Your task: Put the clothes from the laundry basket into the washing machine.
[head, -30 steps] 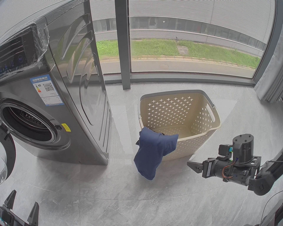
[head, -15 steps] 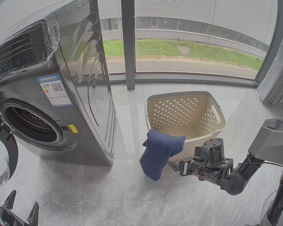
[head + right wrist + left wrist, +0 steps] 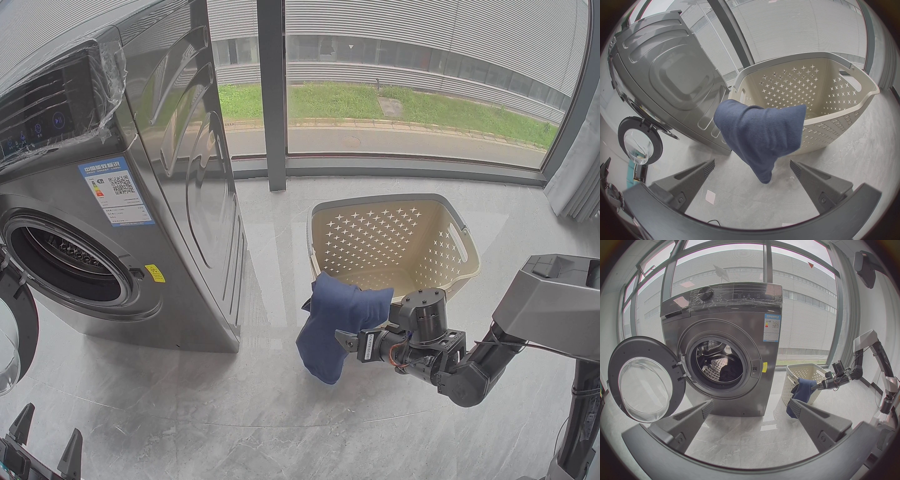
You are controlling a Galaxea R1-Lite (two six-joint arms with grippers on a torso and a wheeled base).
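Note:
A dark blue garment (image 3: 334,322) hangs over the near corner of the cream laundry basket (image 3: 400,244), draping down its outer wall to the floor. My right gripper (image 3: 345,342) is open at the garment's lower right edge; in its wrist view the garment (image 3: 761,134) hangs just ahead of the spread fingers (image 3: 818,184). The grey washing machine (image 3: 119,206) stands at the left with its round door (image 3: 643,377) swung open, and dark cloth lies in the drum (image 3: 720,363). My left gripper (image 3: 45,437) is open, low at the bottom left, facing the drum.
A tall window and a dark frame post (image 3: 273,94) stand behind the basket. A grey curtain (image 3: 578,169) hangs at the right. Bare grey floor (image 3: 219,406) lies between the machine, the basket and me. A small white scrap (image 3: 710,197) lies on the floor.
My right arm has swung left across the basket's front, bringing its open gripper up to the hanging garment. The head camera shifted slightly after the first frame. The left gripper stayed put.

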